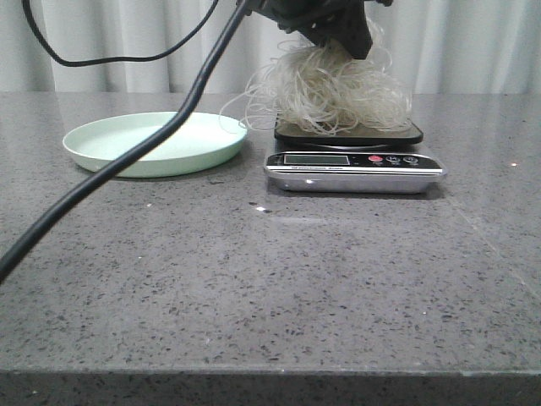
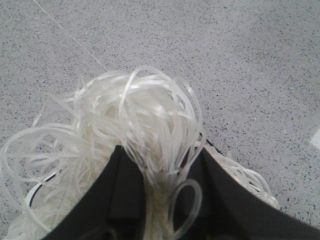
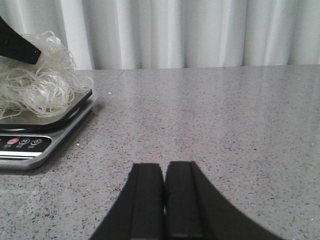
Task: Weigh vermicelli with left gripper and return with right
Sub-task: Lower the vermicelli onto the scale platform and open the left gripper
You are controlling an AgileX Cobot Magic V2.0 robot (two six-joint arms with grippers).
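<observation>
The vermicelli (image 1: pixel 338 91) is a fluffy whitish tangle resting on the black platform of the scale (image 1: pixel 355 161). My left gripper (image 1: pixel 342 38) comes down from above and is shut on the top of the tangle. In the left wrist view its black fingers (image 2: pixel 125 195) pinch a bundle of strands (image 2: pixel 150 125). My right gripper (image 3: pixel 164 170) is shut and empty, low over the table to the right of the scale (image 3: pixel 30 142). The vermicelli (image 3: pixel 35 85) shows in the right wrist view too.
A pale green plate (image 1: pixel 156 142) lies left of the scale. A black cable (image 1: pixel 127 161) hangs across the left of the front view. White curtains stand behind the grey speckled table (image 1: pixel 270 288).
</observation>
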